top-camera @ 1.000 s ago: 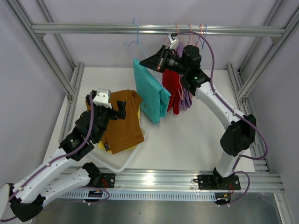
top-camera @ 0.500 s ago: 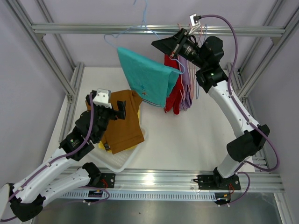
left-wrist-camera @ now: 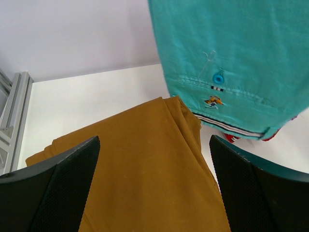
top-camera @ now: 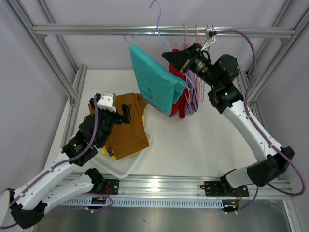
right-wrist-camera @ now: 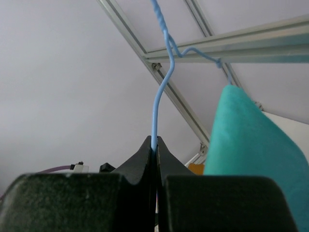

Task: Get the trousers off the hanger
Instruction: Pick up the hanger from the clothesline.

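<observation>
My right gripper (top-camera: 167,54) is shut on the wire of a blue hanger (top-camera: 155,9), as the right wrist view shows with the jaws (right-wrist-camera: 154,145) pinched on the hanger (right-wrist-camera: 161,92). The teal trousers (top-camera: 155,79) drape over this hanger, held in the air and tilted; they also show in the right wrist view (right-wrist-camera: 251,159) and the left wrist view (left-wrist-camera: 231,53). Red trousers (top-camera: 179,104) and lilac trousers (top-camera: 193,96) hang behind. My left gripper (top-camera: 110,110) is open and empty (left-wrist-camera: 154,193) above the brown trousers (top-camera: 126,126) (left-wrist-camera: 140,164). A yellow edge (top-camera: 103,151) peeks out beneath.
A white tray (top-camera: 123,169) at the near left holds the brown and yellow trousers. An aluminium rail (top-camera: 96,30) crosses the back, with several pink hangers (top-camera: 195,29) on it. Frame posts stand at both sides.
My right gripper lifted the blue hanger with the teal trousers up from their hanging spot and moved a little to the right. The left arm has not moved.
</observation>
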{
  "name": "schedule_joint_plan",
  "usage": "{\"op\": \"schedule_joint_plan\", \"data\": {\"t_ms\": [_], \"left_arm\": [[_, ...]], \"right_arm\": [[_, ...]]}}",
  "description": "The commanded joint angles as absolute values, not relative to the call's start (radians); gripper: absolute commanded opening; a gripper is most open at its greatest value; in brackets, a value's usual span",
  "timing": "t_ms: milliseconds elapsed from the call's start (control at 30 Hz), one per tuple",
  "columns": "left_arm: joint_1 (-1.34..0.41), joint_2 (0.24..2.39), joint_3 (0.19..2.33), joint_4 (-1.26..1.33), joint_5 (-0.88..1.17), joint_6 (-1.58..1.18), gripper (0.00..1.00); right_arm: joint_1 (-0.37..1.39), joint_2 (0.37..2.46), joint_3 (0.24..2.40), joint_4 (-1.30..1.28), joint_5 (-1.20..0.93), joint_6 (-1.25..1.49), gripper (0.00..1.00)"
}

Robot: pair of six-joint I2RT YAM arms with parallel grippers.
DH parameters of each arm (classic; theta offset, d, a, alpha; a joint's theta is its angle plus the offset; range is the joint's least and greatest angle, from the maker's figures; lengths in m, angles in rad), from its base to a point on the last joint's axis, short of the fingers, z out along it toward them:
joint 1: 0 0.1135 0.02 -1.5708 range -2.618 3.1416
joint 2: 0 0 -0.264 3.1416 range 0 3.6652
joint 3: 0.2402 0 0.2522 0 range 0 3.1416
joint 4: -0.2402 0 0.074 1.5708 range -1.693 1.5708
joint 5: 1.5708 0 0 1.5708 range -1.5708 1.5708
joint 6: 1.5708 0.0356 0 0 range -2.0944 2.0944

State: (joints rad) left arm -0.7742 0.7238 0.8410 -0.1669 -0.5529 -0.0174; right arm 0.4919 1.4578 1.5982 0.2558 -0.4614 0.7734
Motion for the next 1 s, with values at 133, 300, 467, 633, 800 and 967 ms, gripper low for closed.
{"op": "schedule_joint_plan", "data": {"t_ms": [133,300,467,633,800,967], "left_arm": [[-0.822,0.750,0.862,-0.160,-0.534,-0.003,0.99],[-0.873,0.778,0.874,-0.175,-0.497,-0.028,1.00],[-0.965,0.755,0.879,-0.112,-0.456,-0.045,0.99],[-1.066,0.773,0.916,-0.068,-0.497,-0.009,0.99],[-1.201,0.847,0.919,0.046,-0.612,0.035,0.99],[-1.299,0.992,0.916,0.195,-0.690,0.093,1.00]], "right_arm": [[0.670,1.220,1.491,0.272,-0.062,0.460,0.00],[0.732,1.177,1.407,0.241,0.116,0.379,0.00],[0.768,1.146,1.327,0.252,0.224,0.368,0.00],[0.790,1.155,1.301,0.238,0.331,0.379,0.00],[0.821,1.172,1.298,0.233,0.411,0.385,0.00],[0.844,1.180,1.301,0.219,0.465,0.388,0.00]]}}
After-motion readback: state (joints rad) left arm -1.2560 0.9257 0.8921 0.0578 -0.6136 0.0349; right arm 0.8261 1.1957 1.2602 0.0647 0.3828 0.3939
